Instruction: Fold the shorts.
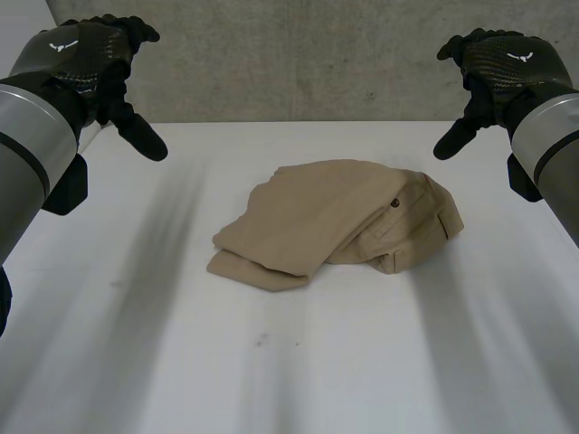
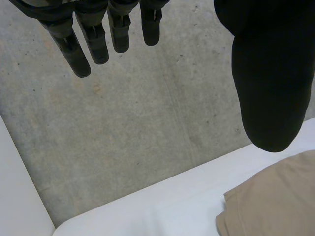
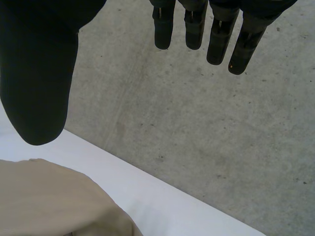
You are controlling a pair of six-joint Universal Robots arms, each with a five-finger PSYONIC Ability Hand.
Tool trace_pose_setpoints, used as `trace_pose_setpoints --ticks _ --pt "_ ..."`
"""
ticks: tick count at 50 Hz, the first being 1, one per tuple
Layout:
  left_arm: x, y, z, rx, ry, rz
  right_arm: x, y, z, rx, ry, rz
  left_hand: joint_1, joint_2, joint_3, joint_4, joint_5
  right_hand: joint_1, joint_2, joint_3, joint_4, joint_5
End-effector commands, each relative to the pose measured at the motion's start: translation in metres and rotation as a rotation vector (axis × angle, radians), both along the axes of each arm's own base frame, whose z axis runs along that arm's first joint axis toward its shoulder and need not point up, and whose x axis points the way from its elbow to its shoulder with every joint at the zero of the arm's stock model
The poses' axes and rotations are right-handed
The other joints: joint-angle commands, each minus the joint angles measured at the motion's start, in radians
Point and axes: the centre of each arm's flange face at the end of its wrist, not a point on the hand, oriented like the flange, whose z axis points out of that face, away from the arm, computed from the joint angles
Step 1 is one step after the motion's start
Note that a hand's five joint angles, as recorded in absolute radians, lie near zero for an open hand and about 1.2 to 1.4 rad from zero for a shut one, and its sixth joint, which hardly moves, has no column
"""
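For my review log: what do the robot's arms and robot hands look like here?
The left arm and right arm are thick grey cylinders, each with a thin dark band. The left robot hand and right robot hand are black, with a woven carbon-like back bearing a small white emblem, slim segmented fingers and a broad rounded thumb.

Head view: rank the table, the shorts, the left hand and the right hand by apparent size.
1. table
2. shorts
3. left hand and right hand: they look alike, so no ranking; both are nearer the camera, which enlarges them.
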Motion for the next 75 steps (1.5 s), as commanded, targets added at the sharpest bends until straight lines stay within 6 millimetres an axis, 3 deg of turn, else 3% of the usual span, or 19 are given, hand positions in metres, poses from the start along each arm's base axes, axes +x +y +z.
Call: trace_pose_setpoints --ticks 1,6,11,19,27,31,34,37,39,40,41,43,49,55,60,63,64,67,75 --pt "-0.001 0.0 -0.004 0.008 -0.006 -0.003 0.001 0.0 0.001 -0.003 0.0 0.015 -0.003 -0.032 -0.041 -0.031 -0.047 -0.032 -0.053 -0.044 -0.068 -0.069" --pt "-0.003 -0.001 -0.011 0.025 -0.018 -0.012 0.003 -0.004 0.003 -0.015 0.005 0.039 -0.003 -0.032 -0.041 -0.031 -0.047 -0.032 -0.053 -0.044 -0.068 -0.069" --pt "-0.013 -0.008 -0.031 0.055 -0.051 -0.052 0.002 -0.029 -0.018 0.007 0.098 0.095 0.004 -0.025 -0.034 -0.024 -0.041 -0.032 -0.053 -0.044 -0.068 -0.069" --pt "-0.045 -0.024 -0.093 0.128 -0.205 -0.215 -0.007 -0.075 -0.081 0.188 0.192 0.089 0.022 -0.007 -0.017 -0.006 -0.023 -0.032 -0.053 -0.044 -0.068 -0.069" --pt "-0.071 -0.05 -0.169 0.176 -0.251 -0.248 -0.018 -0.114 -0.14 0.345 0.024 0.033 0.127 0.098 0.089 0.099 0.082 -0.032 -0.053 -0.044 -0.068 -0.069" --pt "-0.078 -0.052 -0.204 0.241 -0.283 -0.263 -0.017 -0.123 -0.164 0.401 -0.068 0.047 0.227 0.198 0.189 0.199 0.182 -0.032 -0.053 -0.044 -0.068 -0.069" --pt "-0.082 -0.049 -0.217 0.265 -0.3 -0.272 -0.014 -0.124 -0.176 0.44 -0.109 0.08 0.28 0.251 0.242 0.252 0.235 -0.032 -0.053 -0.044 -0.068 -0.069" --pt "-0.084 -0.047 -0.228 0.287 -0.313 -0.273 -0.012 -0.122 -0.184 0.466 -0.114 0.112 0.528 0.5 0.49 0.5 0.484 -0.032 -0.053 -0.044 -0.068 -0.069" --pt "-0.083 -0.047 -0.228 0.285 -0.314 -0.267 -0.01 -0.121 -0.184 0.468 -0.116 0.124 0.908 0.88 0.87 0.88 0.864 0.252 0.231 0.24 0.217 0.215" --pt "-0.083 -0.047 -0.227 0.285 -0.314 -0.262 -0.01 -0.121 -0.184 0.468 -0.115 0.129 0.995 0.967 0.957 0.967 0.951 0.46 0.439 0.448 0.425 0.423" --pt "-0.082 -0.047 -0.226 0.283 -0.315 -0.256 -0.009 -0.121 -0.183 0.464 -0.116 0.136 1.081 1.052 1.042 1.053 1.036 0.875 0.854 0.863 0.84 0.838" --pt "-0.082 -0.044 -0.225 0.283 -0.321 -0.241 -0.008 -0.12 -0.179 0.454 -0.115 0.143 1.219 1.19 1.181 1.191 1.174 1.188 1.167 1.176 1.153 1.151" --pt "-0.078 -0.025 -0.205 0.284 -0.343 -0.198 -0.005 -0.111 -0.133 0.322 -0.051 0.18 1.219 1.19 1.181 1.191 1.175 1.189 1.168 1.177 1.154 1.152" --pt "-0.064 0.024 -0.189 0.362 -0.391 -0.234 -0.009 -0.089 -0.084 0.137 0.134 0.21 1.219 1.19 1.181 1.191 1.175 1.189 1.168 1.177 1.154 1.152" --pt "-0.06 0.078 -0.166 0.349 -0.373 -0.315 0.01 -0.058 -0.077 0.054 0.28 0.333 1.219 1.19 1.181 1.191 1.175 1.189 1.168 1.177 1.154 1.152" --pt "-0.057 0.089 -0.148 0.306 -0.334 -0.33 0.03 -0.026 -0.075 -0.019 0.384 0.479 0.772 0.743 0.734 0.744 0.728 1.189 1.168 1.177 1.154 1.152" --pt "-0.054 0.091 -0.137 0.275 -0.311 -0.328 0.033 -0.018 -0.072 -0.045 0.411 0.51 0.384 0.355 0.346 0.356 0.339 1.189 1.168 1.177 1.154 1.152" --pt "-0.052 0.081 -0.116 0.202 -0.258 -0.295 0.037 0.011 -0.065 -0.156 0.534 0.589 0.09 0.061 0.052 0.062 0.046 1.189 1.168 1.177 1.154 1.152" --pt "-0.052 0.001 -0.076 -0.035 -0.087 -0.141 0.041 0.061 -0.048 -0.349 0.713 0.646 0.051 0.022 0.013 0.023 0.006 1.189 1.168 1.177 1.154 1.152"
